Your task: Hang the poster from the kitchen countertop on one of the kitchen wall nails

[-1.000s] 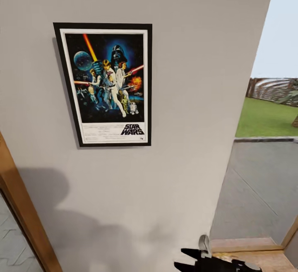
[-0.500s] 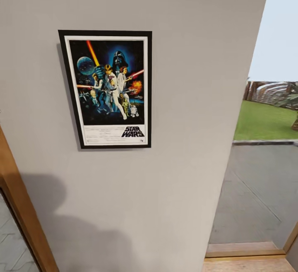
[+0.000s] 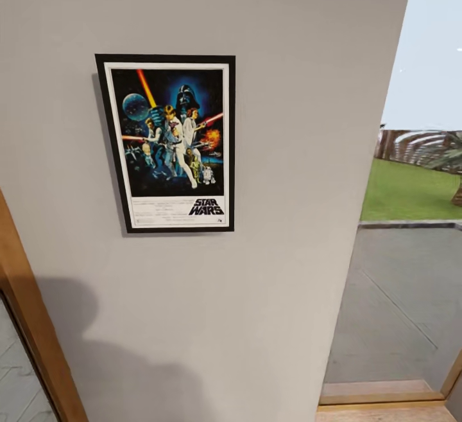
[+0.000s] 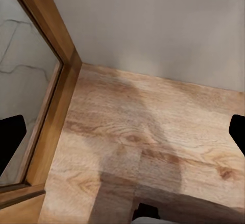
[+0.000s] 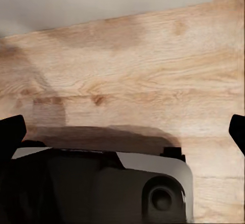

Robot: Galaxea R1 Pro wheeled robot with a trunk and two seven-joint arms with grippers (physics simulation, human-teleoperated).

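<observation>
Head view: the poster hangs flat against the pale grey wall, sitting toward ten o'clock from the middle of the picture. It looks upright, its black frame square to the wall and the "STAR WARS" lettering at its foot. No nail can be made out; if one holds the poster, the frame hides it. At three o'clock an open doorway gives onto a grey paved strip and a green lawn beyond. A wooden frame edge runs up from seven o'clock. A soft shadow lies on the wall below the poster.

Left wrist view: the left gripper looks down at light wood floor, its two dark fingertips far apart at nine and three o'clock, so it is spread wide with nothing between them. A wooden door frame runs down the left side of the floor.

Right wrist view: the right gripper is likewise spread wide and empty, fingertips at nine and three o'clock, over the same wood floor, with part of the robot's grey body at six o'clock.

As a judgement, the task looks finished: the poster is on the wall and both arms are clear of it, with nothing evidently left to do.
</observation>
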